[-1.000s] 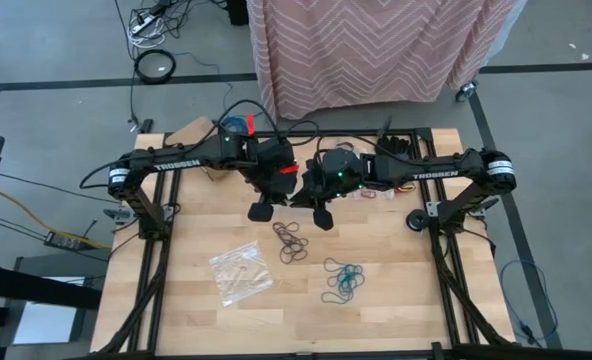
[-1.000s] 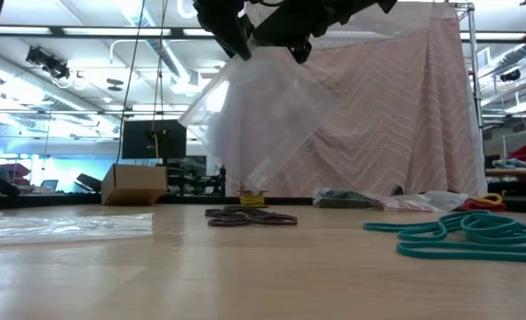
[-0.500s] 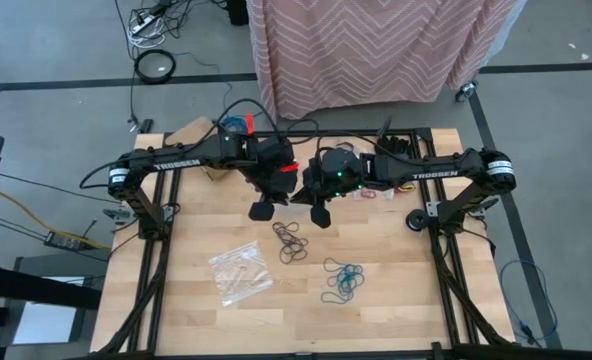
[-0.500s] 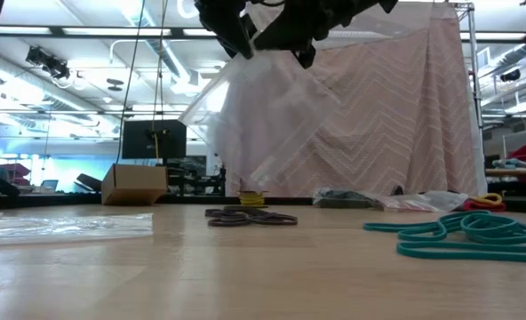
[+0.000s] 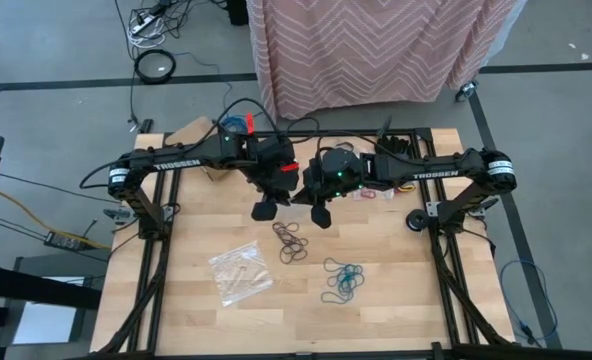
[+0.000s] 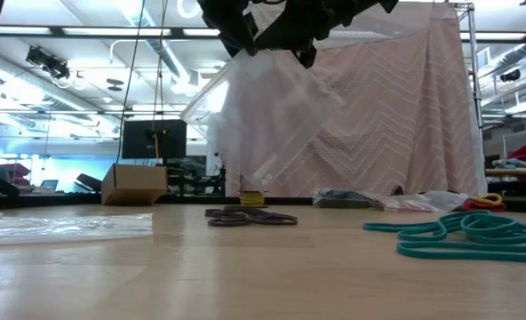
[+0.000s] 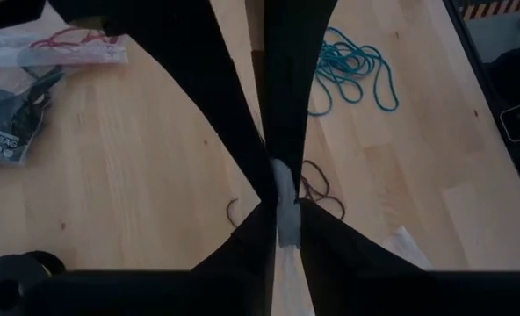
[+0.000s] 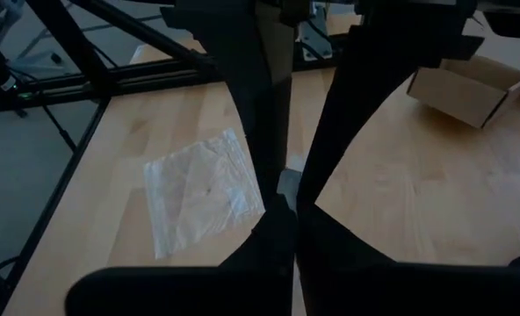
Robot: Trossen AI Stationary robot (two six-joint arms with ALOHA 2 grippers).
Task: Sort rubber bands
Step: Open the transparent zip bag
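High over the middle of the worktop I've got a clear plastic bag hanging between my two hands, left hand slightly open and right hand pinched shut on its top edge, side by side at centre frame in the high view. Straight below them, toward the lower frame, lie the dark rubber bands, about midway between my hands, with the teal rubber bands farther lower right.
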